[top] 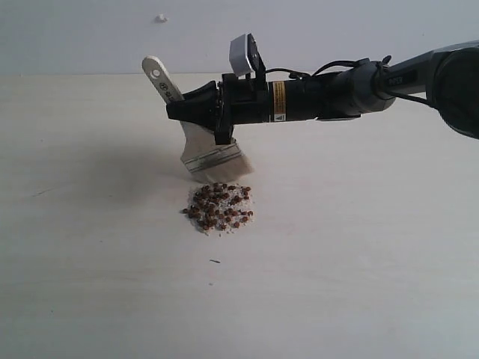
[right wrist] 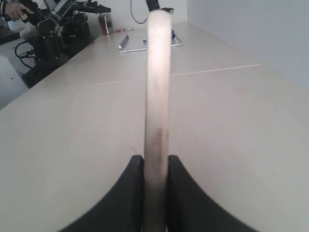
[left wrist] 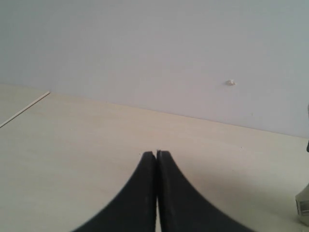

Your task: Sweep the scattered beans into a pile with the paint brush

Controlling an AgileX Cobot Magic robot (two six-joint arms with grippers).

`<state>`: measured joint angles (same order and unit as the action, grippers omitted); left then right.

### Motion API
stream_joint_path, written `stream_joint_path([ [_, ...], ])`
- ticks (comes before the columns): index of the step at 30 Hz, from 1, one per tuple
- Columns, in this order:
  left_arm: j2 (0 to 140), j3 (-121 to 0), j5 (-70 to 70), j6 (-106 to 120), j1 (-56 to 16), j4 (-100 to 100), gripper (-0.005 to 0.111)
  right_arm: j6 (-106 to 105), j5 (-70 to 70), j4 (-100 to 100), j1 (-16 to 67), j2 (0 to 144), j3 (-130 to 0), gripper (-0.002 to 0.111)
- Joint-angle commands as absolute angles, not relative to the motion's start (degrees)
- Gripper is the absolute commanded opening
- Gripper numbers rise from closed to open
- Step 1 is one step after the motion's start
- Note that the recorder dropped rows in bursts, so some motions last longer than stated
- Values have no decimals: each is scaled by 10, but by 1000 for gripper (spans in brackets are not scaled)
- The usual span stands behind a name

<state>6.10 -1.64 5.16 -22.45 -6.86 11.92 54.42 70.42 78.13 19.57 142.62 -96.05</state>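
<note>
L gripper (left wrist: 156, 154) pinched shut, empty, above table (left wrist: 72, 159). Mid-scene: paint brush (top: 209, 153) tilted, handle up-left, bristles at far edge of pile (top: 219, 207) of beans (top: 203, 196) w/ pale crumbs. Reaching in from right: R gripper (top: 179, 108) clamped on brush handle.

My right gripper (top: 179, 110) hides the handle's middle on the paint brush (top: 212, 155), and I can't tell whether its bristles touch the pile (top: 219, 207). The dark speck (top: 215, 261) on the pile's near side is too small to identify. That arm runs off the right edge.
</note>
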Motion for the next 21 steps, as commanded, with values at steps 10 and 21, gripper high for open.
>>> stream_joint_path([
  [10, 59, -14, 51, -226, -71, 116, 0, 401, 700, 714, 192, 1419, -959, 0],
  [21, 59, -14, 51, -226, -71, 116, 0, 438, 700, 747, 196, 1419, -959, 0],
])
